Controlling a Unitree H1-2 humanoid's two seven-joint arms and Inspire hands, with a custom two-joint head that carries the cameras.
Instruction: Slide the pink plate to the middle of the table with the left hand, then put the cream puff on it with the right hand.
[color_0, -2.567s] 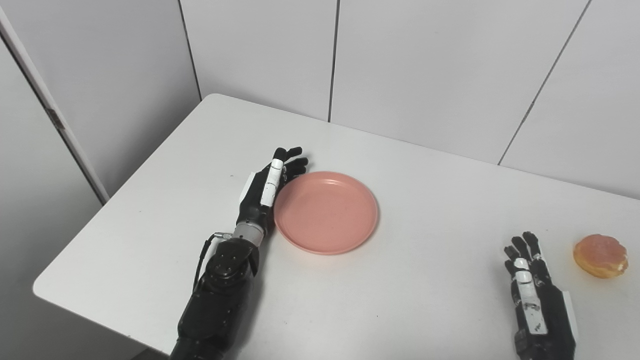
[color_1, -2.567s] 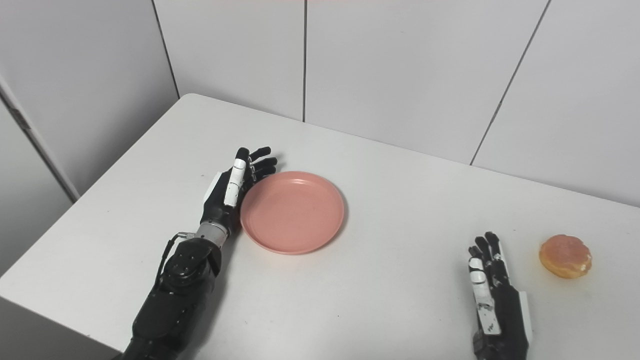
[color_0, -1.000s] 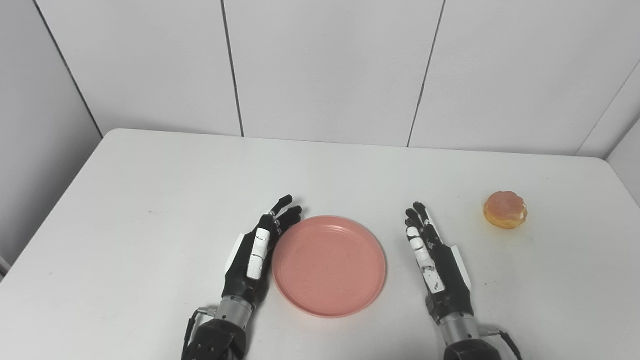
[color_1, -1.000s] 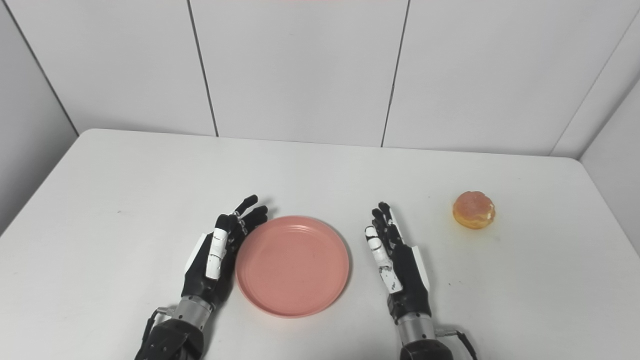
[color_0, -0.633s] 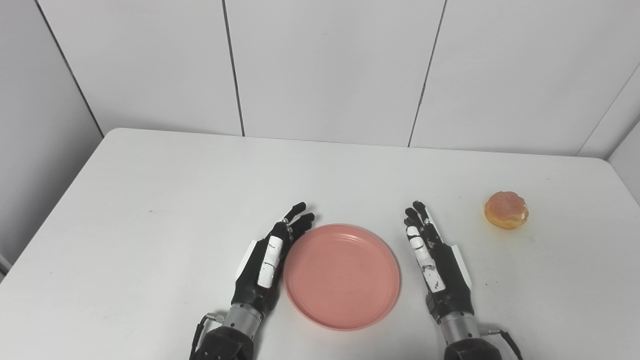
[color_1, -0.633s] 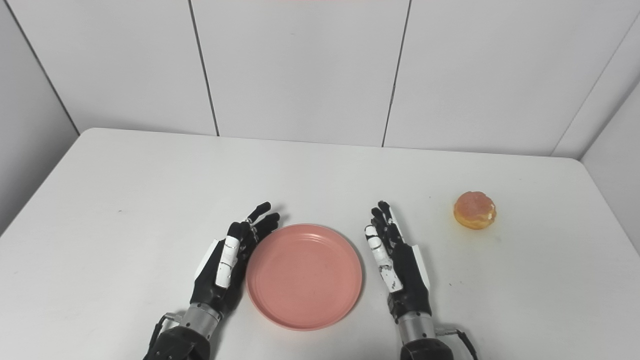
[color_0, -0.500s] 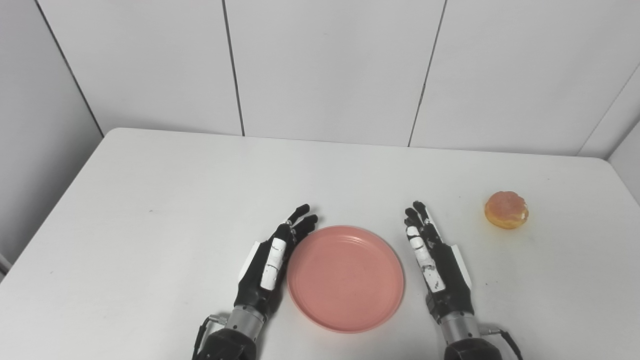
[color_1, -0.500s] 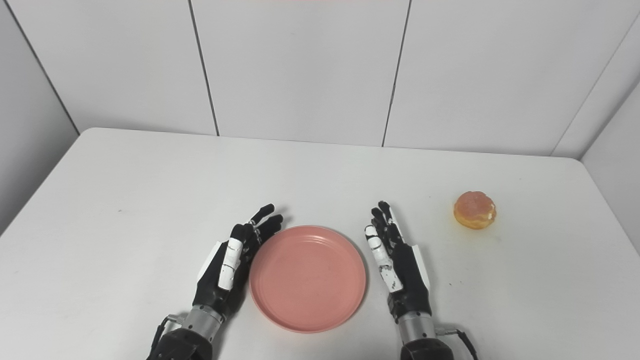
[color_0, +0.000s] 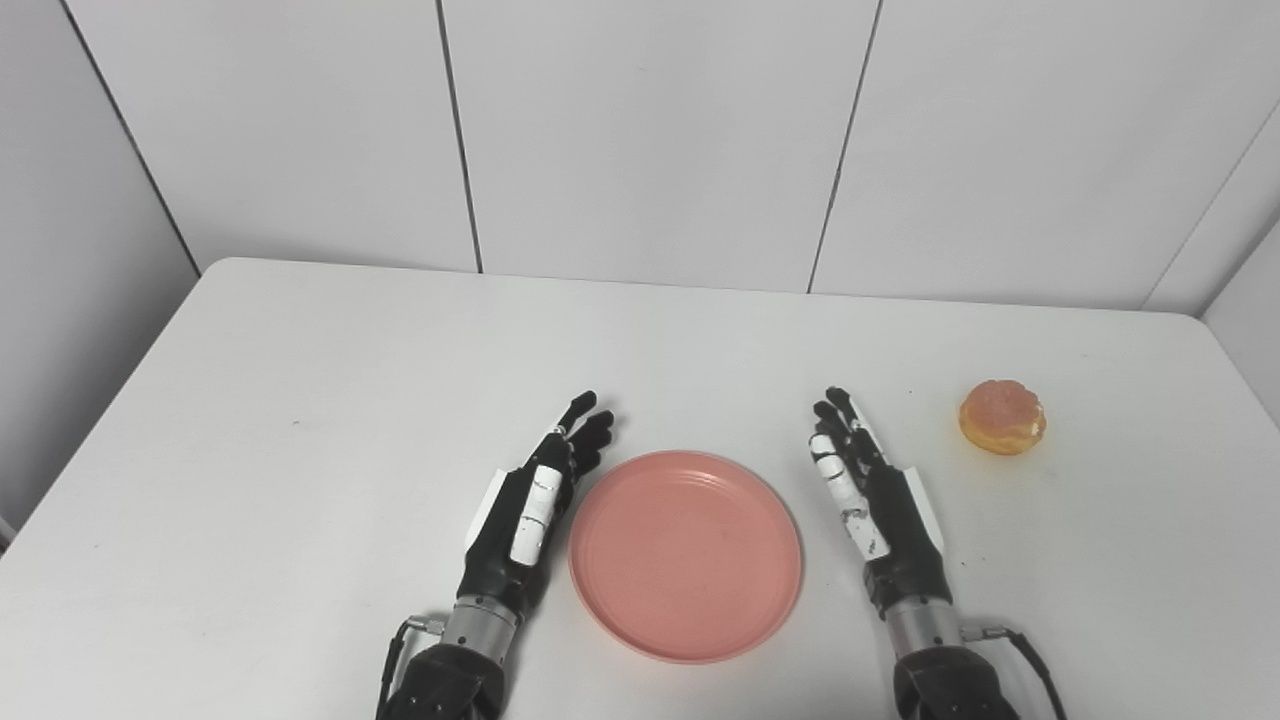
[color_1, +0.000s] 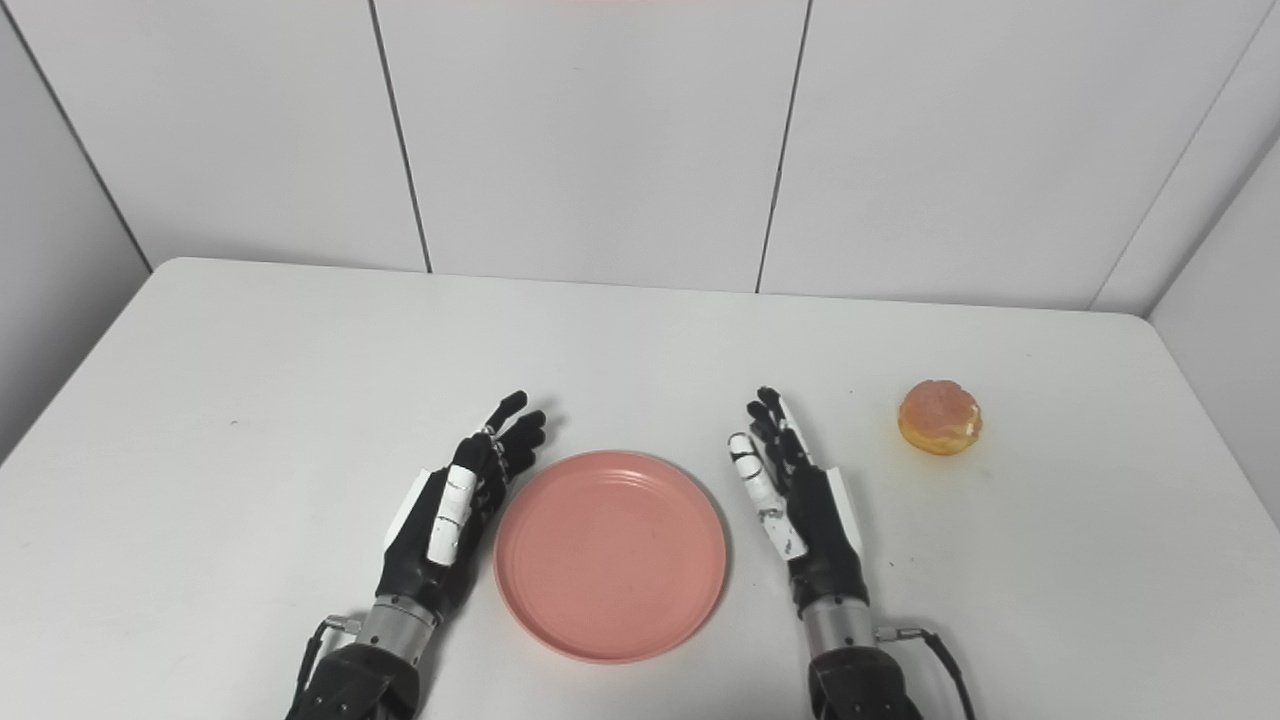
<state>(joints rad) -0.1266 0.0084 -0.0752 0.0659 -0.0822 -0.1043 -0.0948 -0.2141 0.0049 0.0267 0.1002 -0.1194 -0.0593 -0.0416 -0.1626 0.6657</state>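
The round pink plate (color_0: 686, 556) lies flat on the white table (color_0: 350, 400), near its front middle, with nothing on it. My left hand (color_0: 527, 515) stands on edge just left of the plate, open, fingers stretched forward, a small gap between palm and rim. Just right of the plate my right hand (color_0: 875, 500) is open too, fingers pointing away from me. The cream puff (color_0: 1002, 417), golden with a pinkish top, sits on the table well to the right of the right hand, beyond its fingertips.
White wall panels (color_0: 650, 140) rise behind the table's far edge. The table's right edge (color_0: 1235, 370) runs close to the cream puff. The table's left side (color_0: 250, 450) shows bare surface.
The camera swung right early on. Since a second ago the left hand pushed the plate slightly right, then drew a little left off its rim. The right hand shifted slightly forward.
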